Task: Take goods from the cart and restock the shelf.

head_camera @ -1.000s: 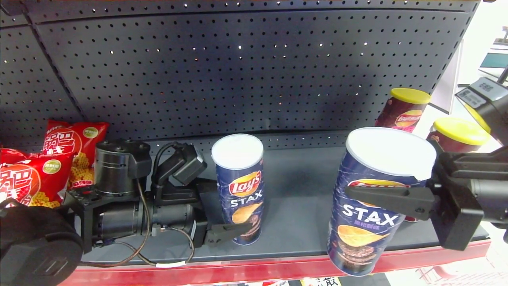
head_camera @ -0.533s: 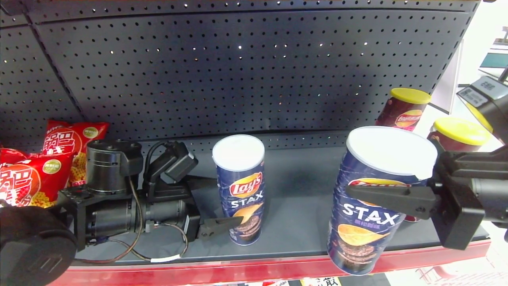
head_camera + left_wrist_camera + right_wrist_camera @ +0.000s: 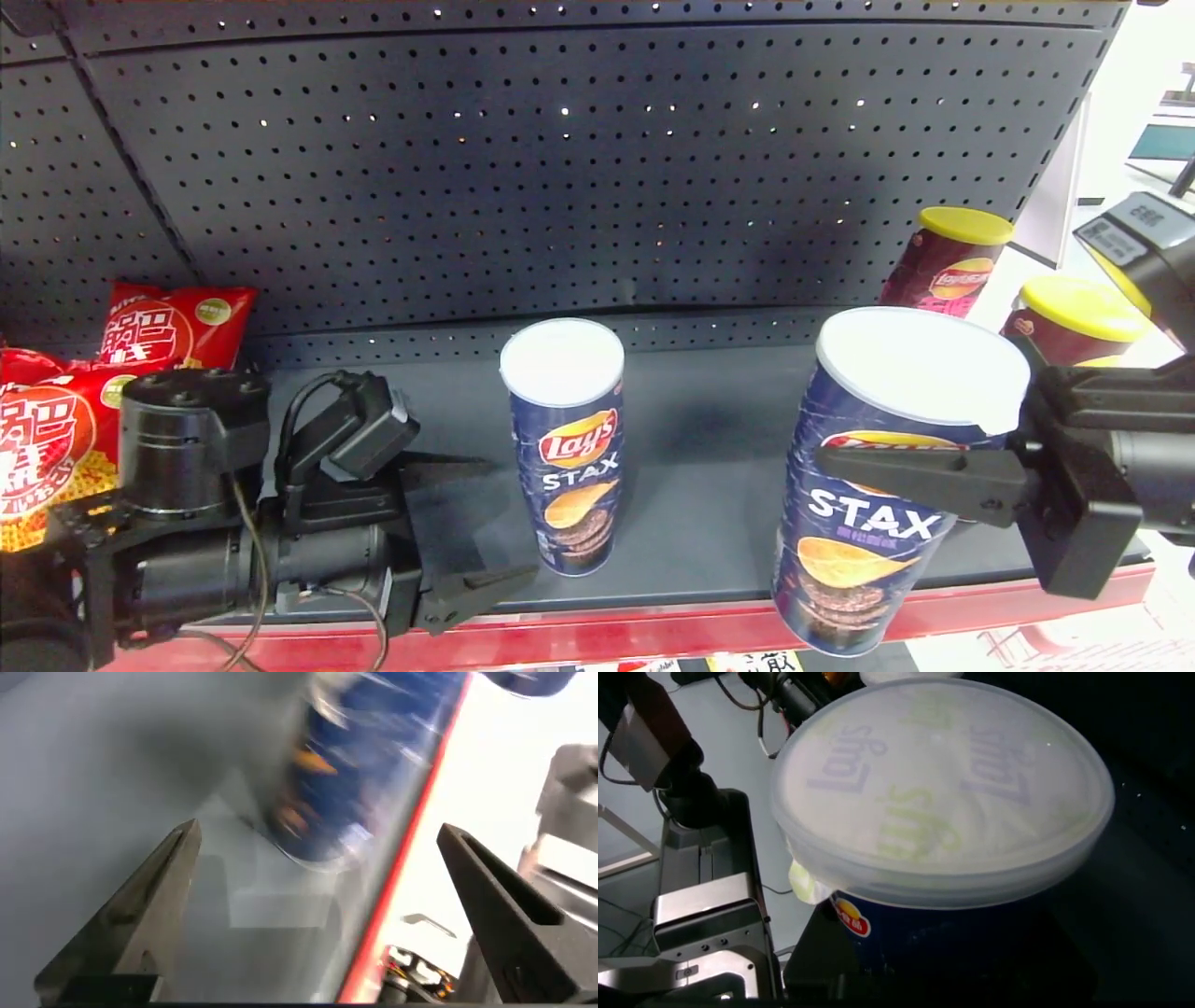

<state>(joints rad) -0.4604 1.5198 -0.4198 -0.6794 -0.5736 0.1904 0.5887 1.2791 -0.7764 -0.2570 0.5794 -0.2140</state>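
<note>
The left hand (image 3: 512, 516) is held low on the left, lying level, with its fingers spread wide and nothing gripped. The right hand (image 3: 896, 448) is held level on the right, clamped around a blue chip can (image 3: 864, 560).

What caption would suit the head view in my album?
Restocking: the right gripper holds a blue chip can at the shelf edge; the left gripper, jaws open, backs away from a shelved can.

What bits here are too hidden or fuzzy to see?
Head view: dark red cans with yellow lids, bottoms hidden behind the nearer blue chip can.
Head view: red snack bags, cut by the edge, covered by the left arm.
Left wrist view: the farther blue chip can, blurred.
Right wrist view: nearer can's sides, under its white lid.
</note>
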